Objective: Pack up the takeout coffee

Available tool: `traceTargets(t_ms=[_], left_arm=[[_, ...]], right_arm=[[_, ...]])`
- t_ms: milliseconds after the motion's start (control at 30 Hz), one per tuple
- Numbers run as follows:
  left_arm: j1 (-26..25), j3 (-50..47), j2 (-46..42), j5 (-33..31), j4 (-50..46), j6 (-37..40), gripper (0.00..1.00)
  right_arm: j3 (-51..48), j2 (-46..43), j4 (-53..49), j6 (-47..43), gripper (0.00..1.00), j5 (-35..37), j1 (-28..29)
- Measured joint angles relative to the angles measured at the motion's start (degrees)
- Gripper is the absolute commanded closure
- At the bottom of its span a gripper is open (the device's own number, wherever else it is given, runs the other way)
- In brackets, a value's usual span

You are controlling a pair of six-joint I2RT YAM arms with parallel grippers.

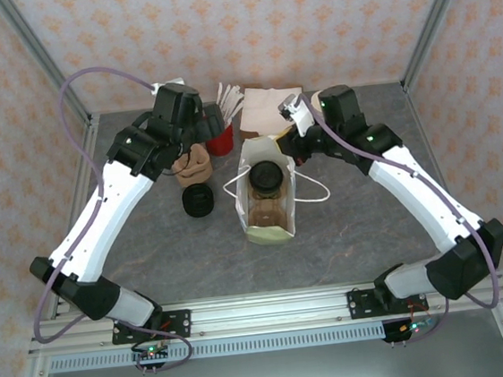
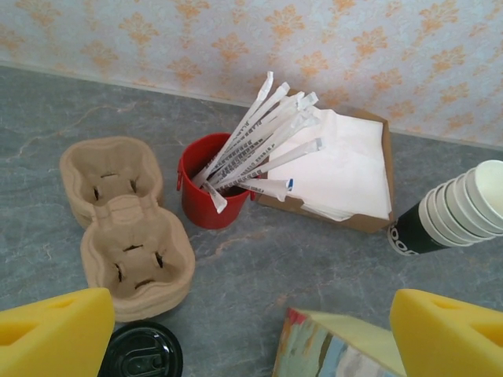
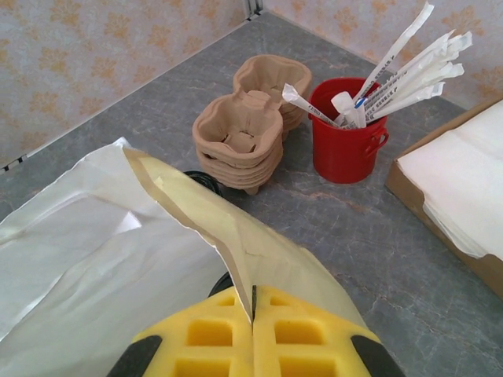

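- Left gripper [image 2: 251, 336]: jaws wide apart, empty, over the pulp cup carriers [image 2: 126, 228].
- Takeout coffee [image 1: 267, 178]: inside the open paper bag [image 1: 270, 233]; packing looks mostly done.
- Right gripper [image 3: 253, 318]: jaws closed, pinching the bag's rim; release probably remains.

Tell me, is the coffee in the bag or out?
In: the coffee sits, black lid up, inside the open bag, seen from above.

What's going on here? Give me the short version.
The right arm has its jaws shut on the rim of the open white paper bag. The small round paper cup with a black plastic lid already sits inside that bag. The left arm hovers, jaws open and empty, above the brown moulded-pulp cup carriers and the red round cup of wrapped straws.
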Motion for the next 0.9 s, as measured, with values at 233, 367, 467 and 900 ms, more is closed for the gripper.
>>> traceTargets(t_ms=[233,367,467,900], left_arm=[[2.4,2.5,5.1,1.2,-0.3,0.0,0.09],[4.3,4.8,8.6,1.8,-0.6,0.2,0.09],[5.7,9.7,13.1,2.2,-2.2,0.5,0.11],[8.7,21.9,29.0,3.9,-8.3,3.4,0.14]], right_arm=[[1.6,6.0,0.0,1.0,0.99,-2.1,-0.6],[2.3,7.5,-0.6,1.1,0.90,-2.5,-0.6],[4.1,9.0,-1.0,1.4,0.80,-2.5,-0.7],[12.3,12.1,0.1,5.8,0.57,-2.5,-3.3]])
